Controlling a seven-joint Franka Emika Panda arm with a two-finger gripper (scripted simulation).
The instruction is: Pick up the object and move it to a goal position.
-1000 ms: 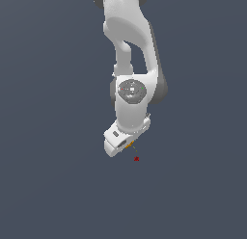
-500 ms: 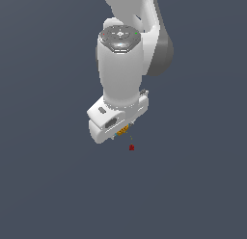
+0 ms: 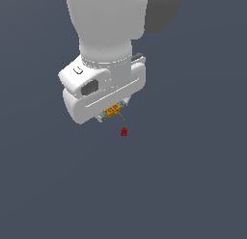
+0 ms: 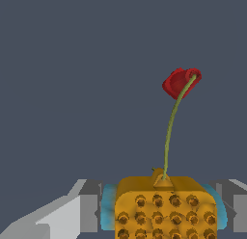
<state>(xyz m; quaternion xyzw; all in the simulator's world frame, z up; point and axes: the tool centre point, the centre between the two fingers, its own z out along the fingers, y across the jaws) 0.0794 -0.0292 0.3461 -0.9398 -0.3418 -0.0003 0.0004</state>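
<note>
We see the white gripper (image 3: pixel 112 111) clamped on the small orange-yellow studded block with cyan ends (image 3: pixel 112 110), just above the exterior view's centre. A thin green stem (image 4: pixel 170 132) runs from the block to a small dark-red blob (image 3: pixel 124 132) just below it.

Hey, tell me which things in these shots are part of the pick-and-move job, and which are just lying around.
Part of the job:
- orange studded block, held between the fingers
- gripper, shut on the block
- red tip on a thin green stem rising from the block

Just lying about:
- nothing else shows; only plain grey background
</note>
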